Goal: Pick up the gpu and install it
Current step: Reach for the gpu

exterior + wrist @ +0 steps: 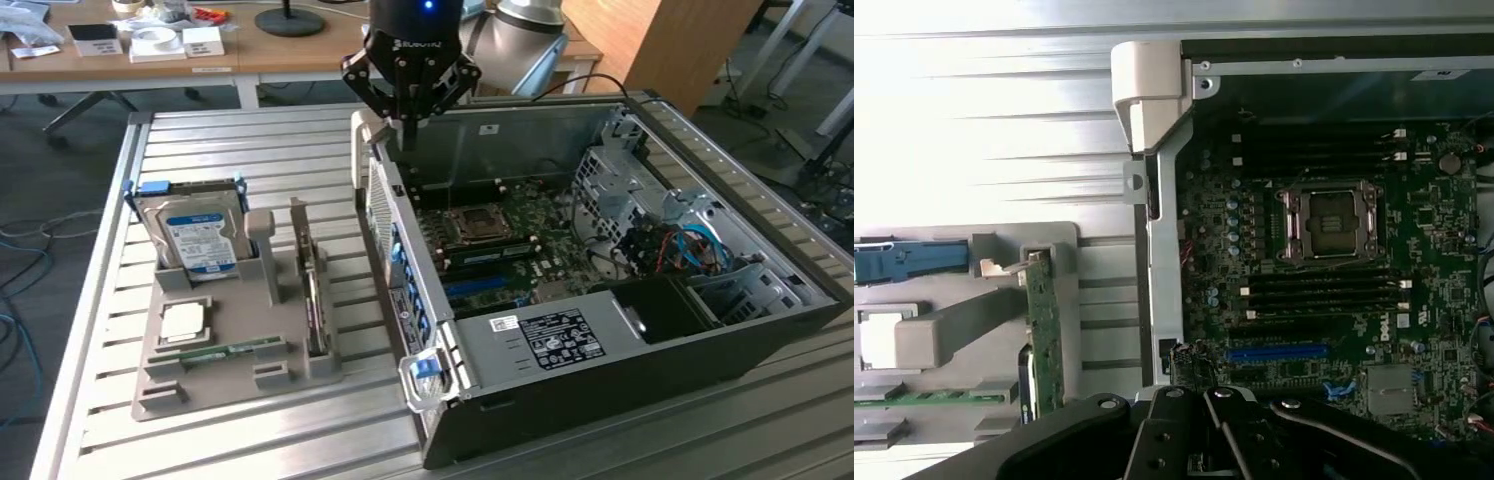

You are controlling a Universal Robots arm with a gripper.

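The gpu (311, 285) stands on edge in a slot of the grey holder tray (234, 385), left of the open computer case (694, 345) in the exterior view. In the wrist view the gpu (1044, 330) shows as a thin green board seen from its edge. My gripper (404, 132) hangs above the case's rear wall, over the motherboard (514, 225), well apart from the gpu. Its fingers are shut, and I see nothing held between them. The wrist view has the gripper (1209, 405) over the board near a blue slot (1279, 352).
On the tray sit a blue-labelled hard drive (200, 235), a processor (183, 322) and a memory stick (220, 350). Inside the case are a power supply (567, 335), drive cages and cables (681, 245). Everything rests on a slatted metal table (214, 140).
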